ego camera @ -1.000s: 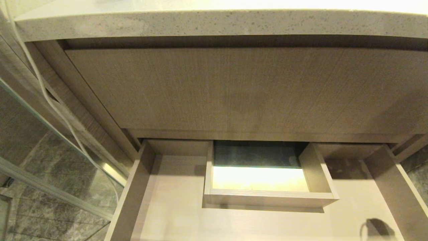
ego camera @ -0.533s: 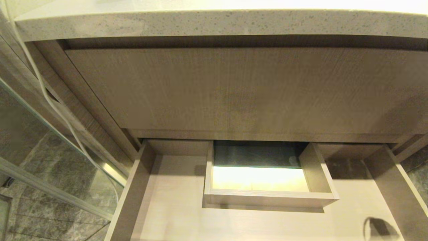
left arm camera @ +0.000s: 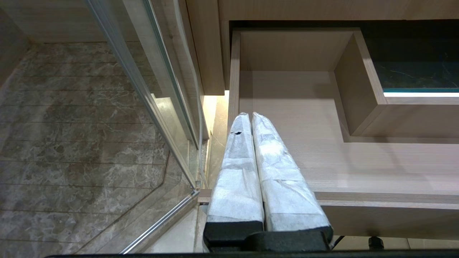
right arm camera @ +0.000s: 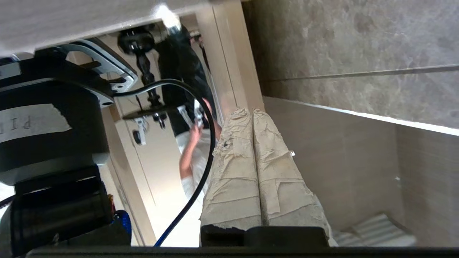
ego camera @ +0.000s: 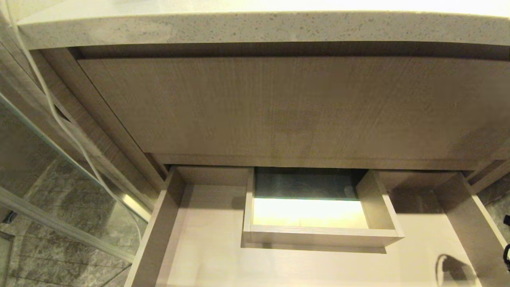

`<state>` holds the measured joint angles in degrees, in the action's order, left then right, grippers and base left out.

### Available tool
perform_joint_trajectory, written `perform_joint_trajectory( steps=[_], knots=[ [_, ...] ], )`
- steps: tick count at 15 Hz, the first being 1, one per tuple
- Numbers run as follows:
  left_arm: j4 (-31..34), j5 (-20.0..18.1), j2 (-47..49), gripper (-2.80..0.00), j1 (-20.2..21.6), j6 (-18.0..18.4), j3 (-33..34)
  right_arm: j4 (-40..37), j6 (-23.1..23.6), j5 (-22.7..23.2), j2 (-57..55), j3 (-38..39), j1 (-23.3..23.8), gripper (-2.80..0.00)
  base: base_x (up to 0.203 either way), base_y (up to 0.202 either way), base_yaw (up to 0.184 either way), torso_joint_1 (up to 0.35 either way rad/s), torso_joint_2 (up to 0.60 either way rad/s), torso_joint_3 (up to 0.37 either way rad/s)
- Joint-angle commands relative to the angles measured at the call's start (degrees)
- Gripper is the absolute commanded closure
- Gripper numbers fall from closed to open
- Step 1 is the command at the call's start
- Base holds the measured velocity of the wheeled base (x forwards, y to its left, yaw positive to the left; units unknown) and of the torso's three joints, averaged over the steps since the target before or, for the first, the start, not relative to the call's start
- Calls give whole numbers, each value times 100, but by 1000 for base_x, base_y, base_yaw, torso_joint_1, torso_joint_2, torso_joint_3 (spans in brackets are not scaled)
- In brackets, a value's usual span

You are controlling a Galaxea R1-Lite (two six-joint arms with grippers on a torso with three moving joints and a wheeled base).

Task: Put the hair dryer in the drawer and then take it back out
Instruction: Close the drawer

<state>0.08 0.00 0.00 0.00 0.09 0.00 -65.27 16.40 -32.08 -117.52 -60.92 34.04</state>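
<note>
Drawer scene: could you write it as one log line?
beige wood-grain drawer: open, no dryer visible | left gripper: shut, empty, over drawer's edge | right gripper: shut, empty

countertop [ego camera: 255,28] speckled stone | glass panel [ego camera: 48,171] left | marble floor [left arm camera: 71,143]

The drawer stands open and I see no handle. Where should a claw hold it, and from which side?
Probably by the front panel of the drawer, along its top edge, coming from above: that edge is thin, straight and bare, so one finger fits inside, one outside.
</note>
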Motion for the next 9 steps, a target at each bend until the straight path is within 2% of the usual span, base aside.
perform_joint_trajectory(
  steps=[1,6,9],
  knots=[
    [1,0,0,0,0,0,0,-39,5,-32,-252,1,2,0,0,0,0,0,0,0],
    [1,0,0,0,0,0,0,42,-22,-35,-491,56,7,0,0,0,0,0,0,0],
    [-7,0,0,0,0,0,0,351,17,-35,-649,30,-2,0,0,0,0,0,0,0]
  ],
)
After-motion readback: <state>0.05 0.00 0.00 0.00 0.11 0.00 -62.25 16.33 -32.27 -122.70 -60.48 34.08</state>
